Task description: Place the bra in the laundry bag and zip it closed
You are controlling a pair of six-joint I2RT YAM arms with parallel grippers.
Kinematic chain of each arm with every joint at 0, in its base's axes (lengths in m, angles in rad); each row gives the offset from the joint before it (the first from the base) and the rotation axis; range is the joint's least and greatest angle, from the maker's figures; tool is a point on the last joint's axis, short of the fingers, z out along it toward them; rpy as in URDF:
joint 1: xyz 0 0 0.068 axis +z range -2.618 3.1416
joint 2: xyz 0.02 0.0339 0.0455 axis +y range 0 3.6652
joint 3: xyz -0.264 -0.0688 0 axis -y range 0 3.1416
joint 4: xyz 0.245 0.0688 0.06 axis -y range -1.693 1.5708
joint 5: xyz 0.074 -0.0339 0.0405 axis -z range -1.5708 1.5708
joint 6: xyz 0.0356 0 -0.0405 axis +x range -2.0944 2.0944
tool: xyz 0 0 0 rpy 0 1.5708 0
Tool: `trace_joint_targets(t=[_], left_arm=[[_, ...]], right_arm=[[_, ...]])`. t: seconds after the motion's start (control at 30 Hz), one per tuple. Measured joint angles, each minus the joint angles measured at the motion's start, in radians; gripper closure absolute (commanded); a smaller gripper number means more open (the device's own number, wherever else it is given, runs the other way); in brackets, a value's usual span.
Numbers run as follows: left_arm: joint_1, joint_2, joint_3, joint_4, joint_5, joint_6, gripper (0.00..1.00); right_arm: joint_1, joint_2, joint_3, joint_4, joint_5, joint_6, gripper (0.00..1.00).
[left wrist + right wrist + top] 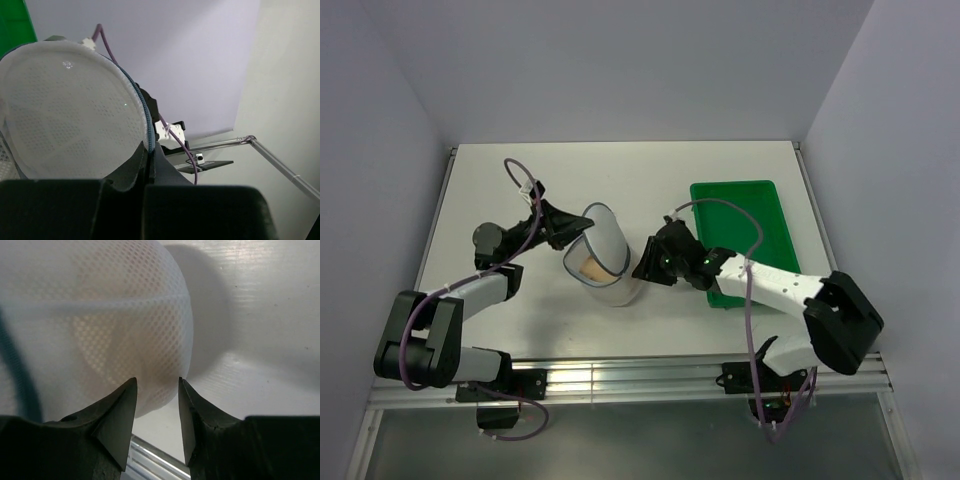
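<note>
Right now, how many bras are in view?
1. The bra sits inside the laundry bag at mid-table, peach showing through the mesh. The bag could hide another.

The laundry bag (608, 255) is translucent white mesh, patterned with small regular holes, and its zipper rim (143, 111) runs dark blue-teal. Through the mesh the bra (107, 347) shows as a soft peach-beige patch, too blurred to tell any pattern. The tray (775, 240) is bright green and the table (620, 170) plain white. The left gripper (149, 150) and right gripper (157, 385) are black, and the cables (517, 170) are purple.
</note>
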State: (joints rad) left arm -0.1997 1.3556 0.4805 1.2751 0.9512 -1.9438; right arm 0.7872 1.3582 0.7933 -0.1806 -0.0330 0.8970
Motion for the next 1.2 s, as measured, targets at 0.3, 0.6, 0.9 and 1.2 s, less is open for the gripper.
trace_joint_targets(t=[0.3, 0.6, 0.9, 1.2], left_arm=[[0.007, 0.001, -0.076, 0.001, -0.004, 0.003, 1.0], [0.008, 0.017, -0.135, 0.0, -0.004, 0.04, 1.0], [0.008, 0.048, -0.155, 0.001, -0.003, 0.066, 1.0], [0.009, 0.057, -0.167, 0.001, -0.005, 0.081, 1.0]], right_arm=[[0.005, -0.034, -0.014, 0.0, 0.042, 0.049, 0.5], [0.004, -0.303, -0.043, 0.025, 0.092, 0.11, 0.41], [0.002, -0.233, -0.201, 0.118, 0.006, 0.187, 0.28], [0.002, -0.281, -0.303, 0.298, -0.015, 0.29, 0.27]])
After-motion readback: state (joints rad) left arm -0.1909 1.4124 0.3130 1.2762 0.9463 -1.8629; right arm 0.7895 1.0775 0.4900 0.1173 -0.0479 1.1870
